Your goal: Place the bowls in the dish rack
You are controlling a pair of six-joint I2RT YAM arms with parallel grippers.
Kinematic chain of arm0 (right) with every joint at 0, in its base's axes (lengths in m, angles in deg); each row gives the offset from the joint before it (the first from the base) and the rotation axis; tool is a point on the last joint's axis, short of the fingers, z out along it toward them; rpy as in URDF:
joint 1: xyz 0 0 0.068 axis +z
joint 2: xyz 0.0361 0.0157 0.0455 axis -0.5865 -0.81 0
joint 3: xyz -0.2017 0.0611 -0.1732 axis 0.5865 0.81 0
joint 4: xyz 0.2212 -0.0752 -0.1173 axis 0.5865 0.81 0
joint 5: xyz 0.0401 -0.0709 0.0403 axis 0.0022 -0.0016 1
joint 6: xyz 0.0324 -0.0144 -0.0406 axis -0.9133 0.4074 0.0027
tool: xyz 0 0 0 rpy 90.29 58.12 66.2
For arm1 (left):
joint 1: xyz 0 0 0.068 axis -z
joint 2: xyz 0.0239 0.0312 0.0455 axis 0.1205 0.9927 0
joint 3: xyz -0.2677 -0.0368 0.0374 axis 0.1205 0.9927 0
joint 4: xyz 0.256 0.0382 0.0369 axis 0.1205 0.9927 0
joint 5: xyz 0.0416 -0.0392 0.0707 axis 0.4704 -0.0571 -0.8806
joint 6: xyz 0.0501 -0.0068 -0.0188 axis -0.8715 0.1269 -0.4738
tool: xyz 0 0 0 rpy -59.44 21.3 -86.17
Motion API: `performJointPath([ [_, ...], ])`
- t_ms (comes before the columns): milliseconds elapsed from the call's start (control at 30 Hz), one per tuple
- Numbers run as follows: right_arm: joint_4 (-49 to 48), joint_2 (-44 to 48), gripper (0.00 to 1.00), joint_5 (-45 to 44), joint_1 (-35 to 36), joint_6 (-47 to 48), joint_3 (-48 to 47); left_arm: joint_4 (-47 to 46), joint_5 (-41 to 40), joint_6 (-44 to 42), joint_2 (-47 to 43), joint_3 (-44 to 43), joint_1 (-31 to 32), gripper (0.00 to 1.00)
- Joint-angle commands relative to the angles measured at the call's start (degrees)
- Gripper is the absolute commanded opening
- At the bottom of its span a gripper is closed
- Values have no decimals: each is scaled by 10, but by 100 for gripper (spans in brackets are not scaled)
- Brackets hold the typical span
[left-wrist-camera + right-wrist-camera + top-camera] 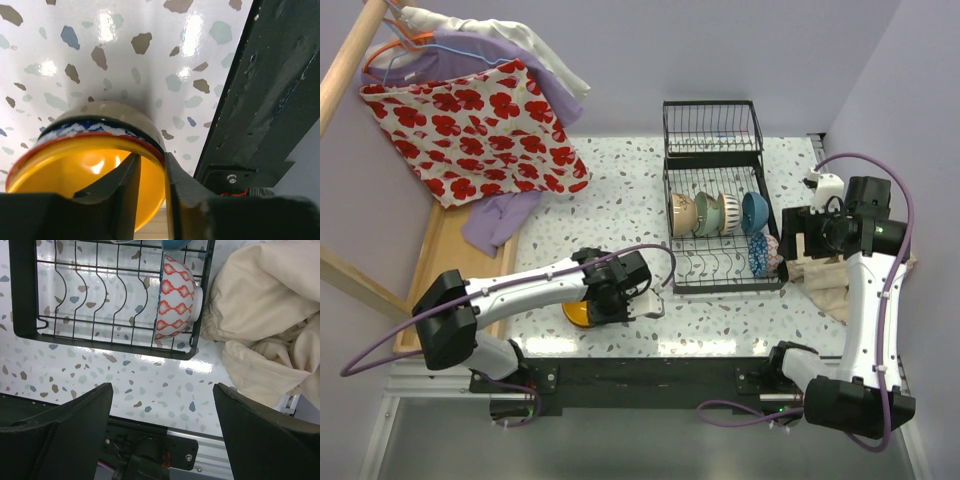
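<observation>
Speckled tabletop (620, 190) lies open left of the black wire dish rack (725, 287). Rack holds five ceramic bowls (705, 214): four in a row, one red-patterned bowl (177, 300) at the near-right corner. Left gripper (151, 167) is closing on the rim of one orange-yellow bowl (85, 165) near the front edge; right gripper (162, 390) is spread wide.

we see a white worktop (620, 190) speckled with grey, brown and blue flecks. the orange-yellow bowl (75, 167) is glossy yellow inside, with a red rim, a blue-and-white band and a beige foot. the dish rack (725, 288) is black wire. its patterned bowl (176, 297) shows red-orange diamonds on white, and the plain bowl (755, 211) is blue. the hanging cloth (485, 125) has red poppies on white.
</observation>
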Motion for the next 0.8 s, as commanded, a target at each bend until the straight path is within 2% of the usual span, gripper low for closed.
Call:
performJointPath([
  [0, -10, 3, 86, 10, -3, 2, 0, 23, -23, -33, -32, -20, 1, 20],
  [200, -9, 6, 86, 12, -3, 2, 6, 49, -4, -44, -49, -35, 2, 4],
  [500, -8, 1, 86, 19, -3, -7, -1, 55, -12, -58, -54, -50, 2, 0],
  [767, 0, 0, 86, 20, -3, -7, -9, 105, -27, -79, -78, -85, -3, 0],
])
